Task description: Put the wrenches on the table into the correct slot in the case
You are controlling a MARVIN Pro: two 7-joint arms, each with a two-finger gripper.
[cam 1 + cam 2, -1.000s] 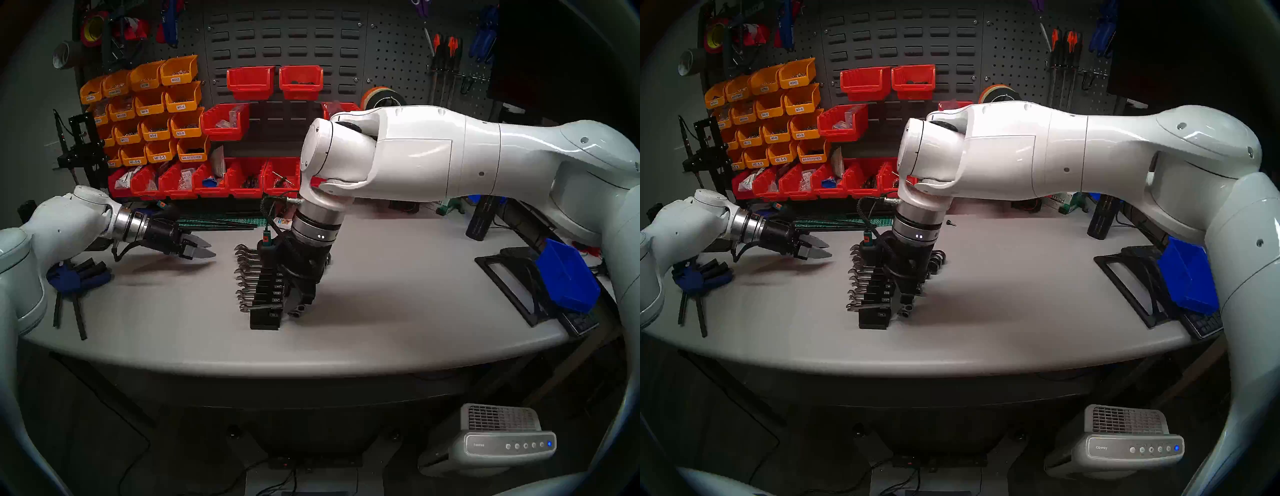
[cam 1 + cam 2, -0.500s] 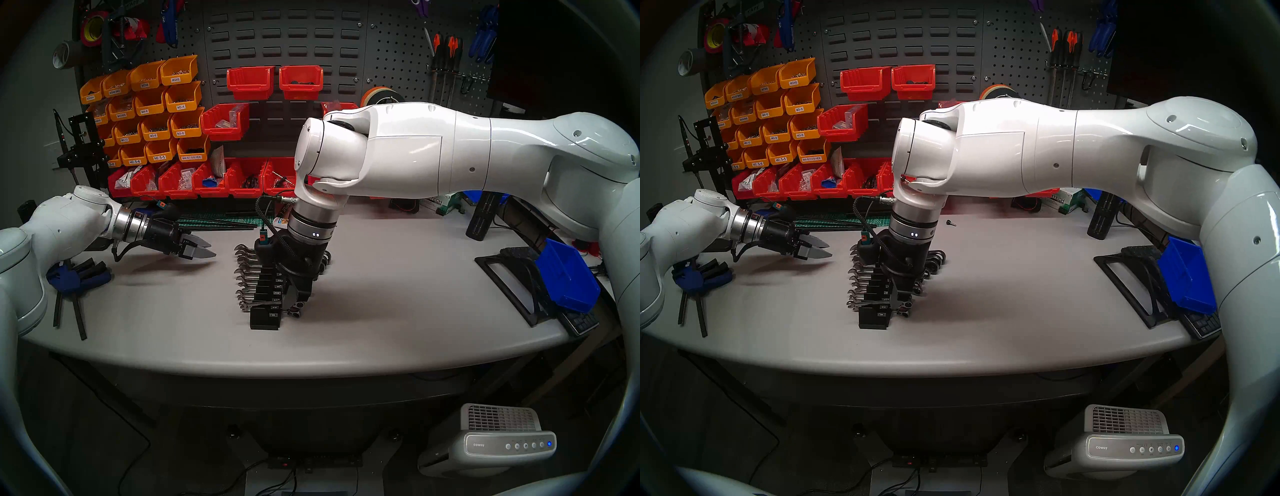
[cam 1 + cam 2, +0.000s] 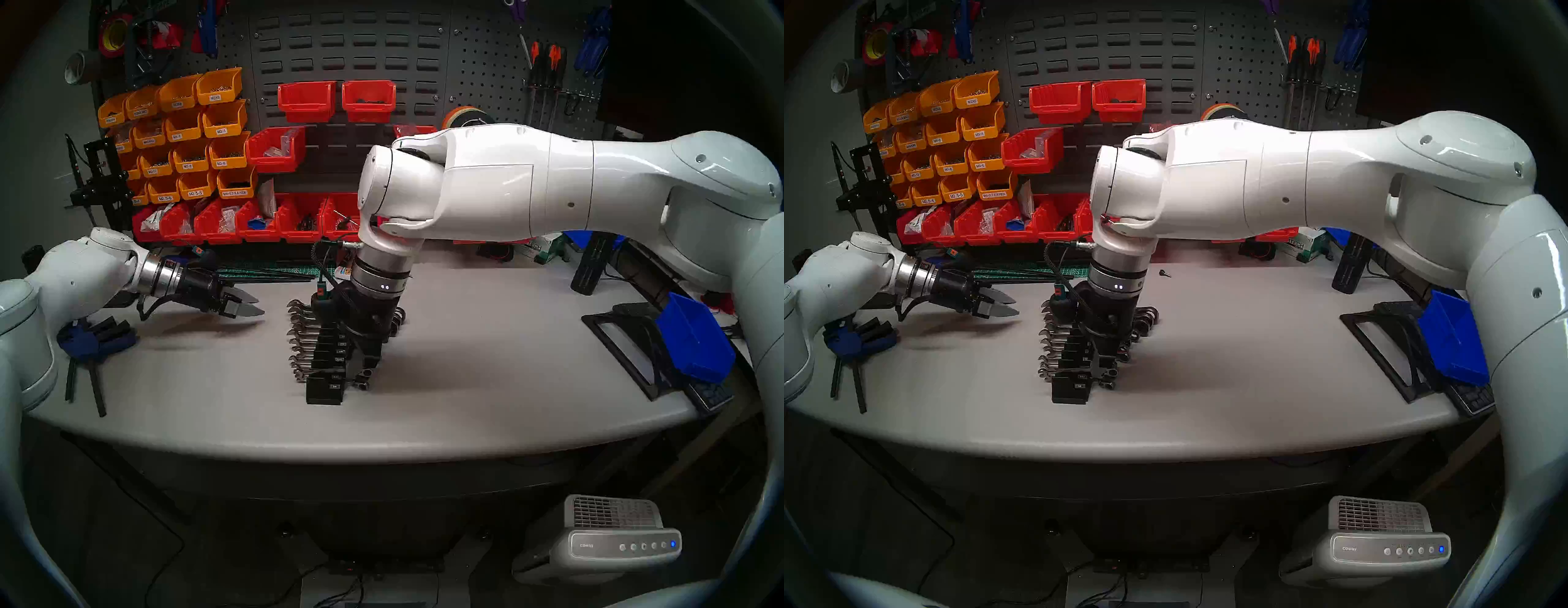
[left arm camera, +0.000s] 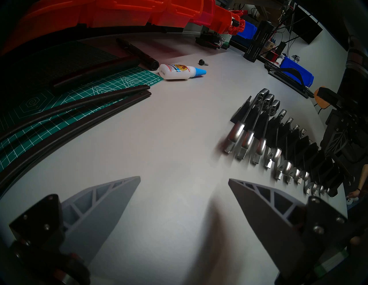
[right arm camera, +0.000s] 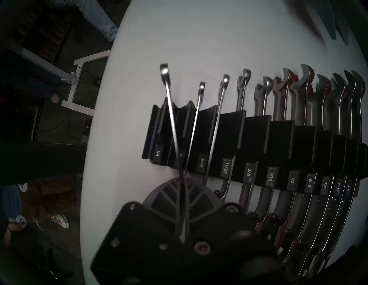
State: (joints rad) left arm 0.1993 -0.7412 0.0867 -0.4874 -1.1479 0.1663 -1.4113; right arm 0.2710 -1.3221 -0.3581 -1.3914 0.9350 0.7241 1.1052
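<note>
A dark grey pegboard wall stands behind the tabletop. On its left side hang rows of yellow bins with small white labels; red bins hang in the middle, and a longer row of red bins runs lower down. Screwdrivers with orange and black handles hang at the upper right, rolls of tape at the upper left. A green cutting mat lies at the back. A blue bin sits at the right edge. Below, on the dark floor, stands a grey air purifier with a lit blue light. The room is dim.
</note>
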